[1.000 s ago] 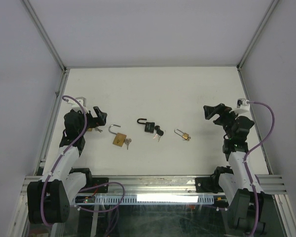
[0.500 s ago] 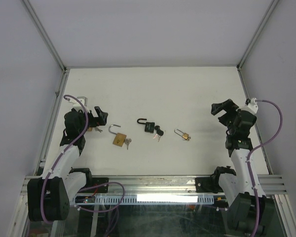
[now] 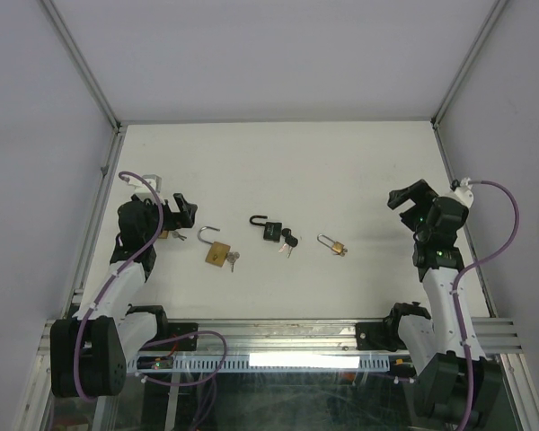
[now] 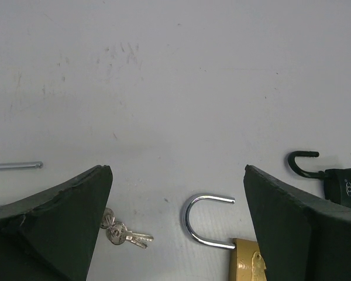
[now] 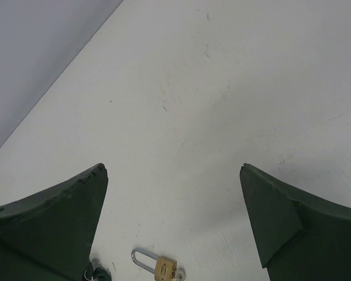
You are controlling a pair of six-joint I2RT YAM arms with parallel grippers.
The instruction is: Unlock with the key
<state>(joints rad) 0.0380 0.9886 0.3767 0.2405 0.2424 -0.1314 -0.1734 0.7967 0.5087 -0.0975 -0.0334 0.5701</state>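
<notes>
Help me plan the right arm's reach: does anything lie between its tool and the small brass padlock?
Nothing visible does. Only bare table separates the open right tool from the small brass padlock. The black padlock lies beyond it, toward the left arm.

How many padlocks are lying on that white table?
4: two brass padlocks on the left, a black padlock in the middle, a small brass padlock on the right. The far-left one is mostly hidden behind the left gripper.
</notes>
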